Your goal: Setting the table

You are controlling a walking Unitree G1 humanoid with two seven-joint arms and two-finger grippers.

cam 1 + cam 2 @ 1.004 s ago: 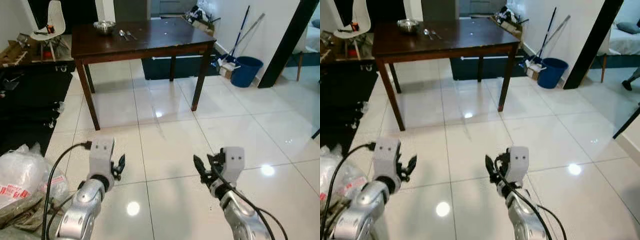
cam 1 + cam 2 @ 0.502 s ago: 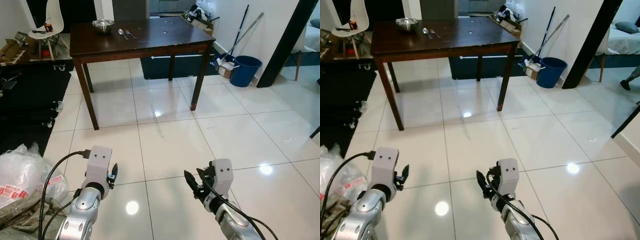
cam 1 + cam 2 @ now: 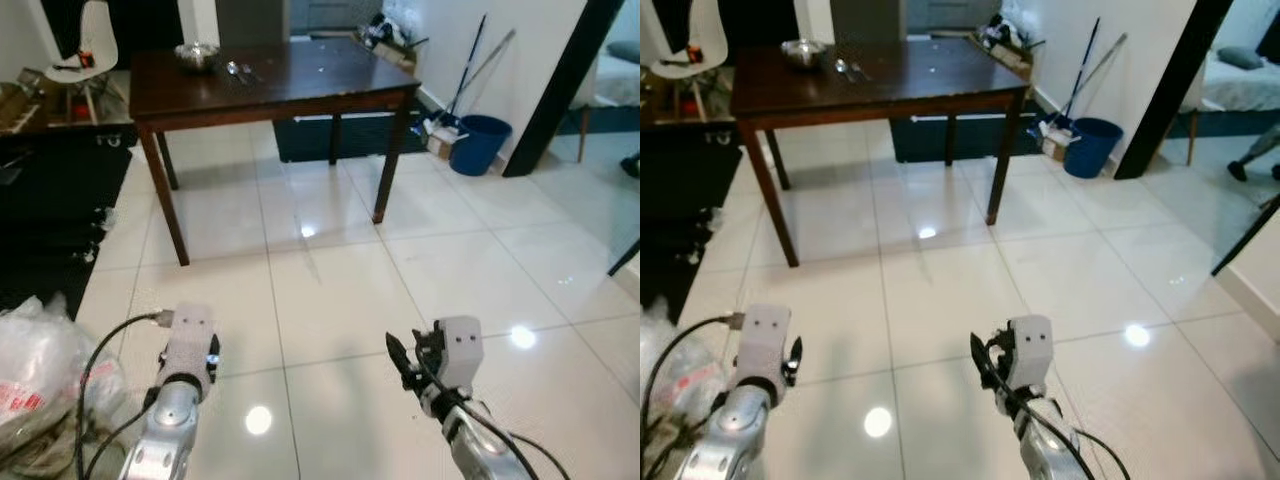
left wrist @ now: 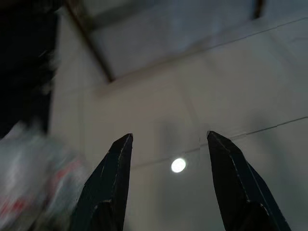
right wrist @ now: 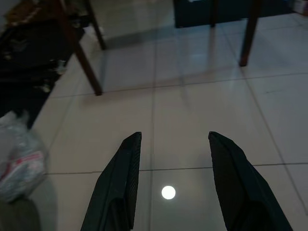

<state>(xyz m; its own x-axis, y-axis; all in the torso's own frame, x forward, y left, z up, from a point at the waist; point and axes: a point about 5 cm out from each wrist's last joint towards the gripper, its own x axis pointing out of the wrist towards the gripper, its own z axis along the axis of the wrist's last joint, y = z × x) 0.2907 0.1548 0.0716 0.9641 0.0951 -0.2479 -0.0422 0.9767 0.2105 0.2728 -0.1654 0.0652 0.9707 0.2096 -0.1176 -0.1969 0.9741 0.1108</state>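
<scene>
though far from grippers (image 5: 171, 144), table (image 3: 300, 85) ahead

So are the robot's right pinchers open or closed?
Open. The right gripper has a wide gap between its two black fingers, with bare floor tiles showing through.

Only illegible red print on the plastic bag (image 3: 30, 370).

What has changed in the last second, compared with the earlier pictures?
Both arms sank lower in the head views; the left hand dropped furthest. Both hands, left and right hand, stayed open and empty. The bowl and cutlery stayed on the table; their small shift is camera motion.
</scene>
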